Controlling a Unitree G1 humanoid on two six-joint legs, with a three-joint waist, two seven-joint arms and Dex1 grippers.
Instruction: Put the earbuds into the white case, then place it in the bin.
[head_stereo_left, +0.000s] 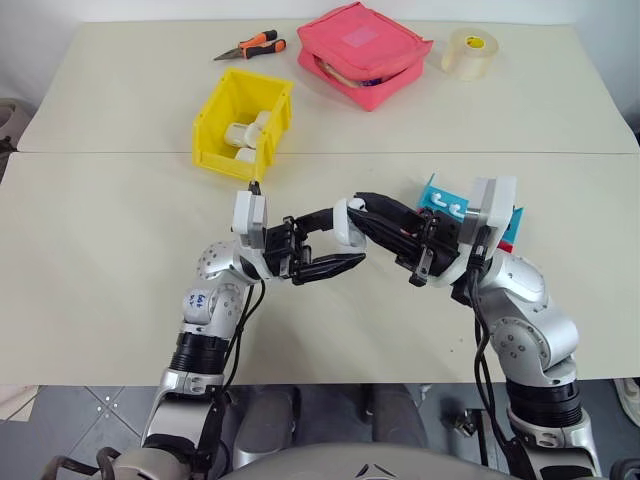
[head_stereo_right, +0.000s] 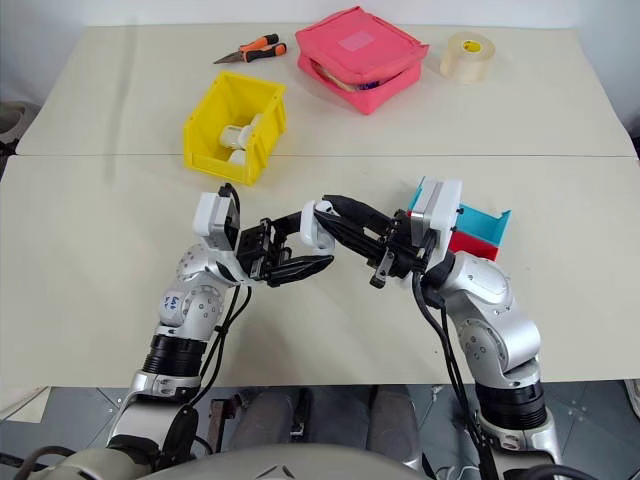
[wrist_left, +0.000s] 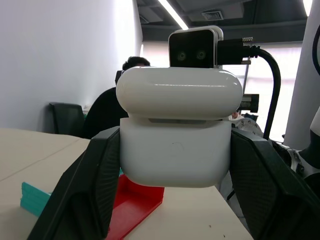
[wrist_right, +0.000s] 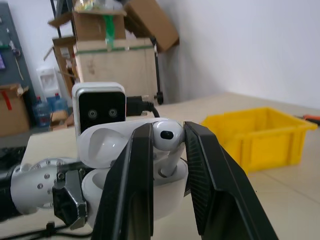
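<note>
Two pale tables (head_stereo_left: 120, 210) stand pushed together, and near their seam sits the yellow bin (head_stereo_left: 243, 124), which already holds some white items. Behind it lie a pink zipped pouch (head_stereo_left: 365, 52), a roll of tape (head_stereo_left: 469, 52) and orange-handled pliers (head_stereo_left: 252, 46). A red and blue tray (head_stereo_right: 474, 232) rests by the right arm, with two earbuds (head_stereo_left: 445, 205) on its blue part. In front of the bin, the left gripper (head_stereo_left: 325, 243) is clamped on the white case (wrist_left: 175, 132), its lid hinged up. The right gripper (wrist_right: 167, 145) pinches another earbud (wrist_right: 165, 137) between its fingers, the stem reaching down into the open case.
</note>
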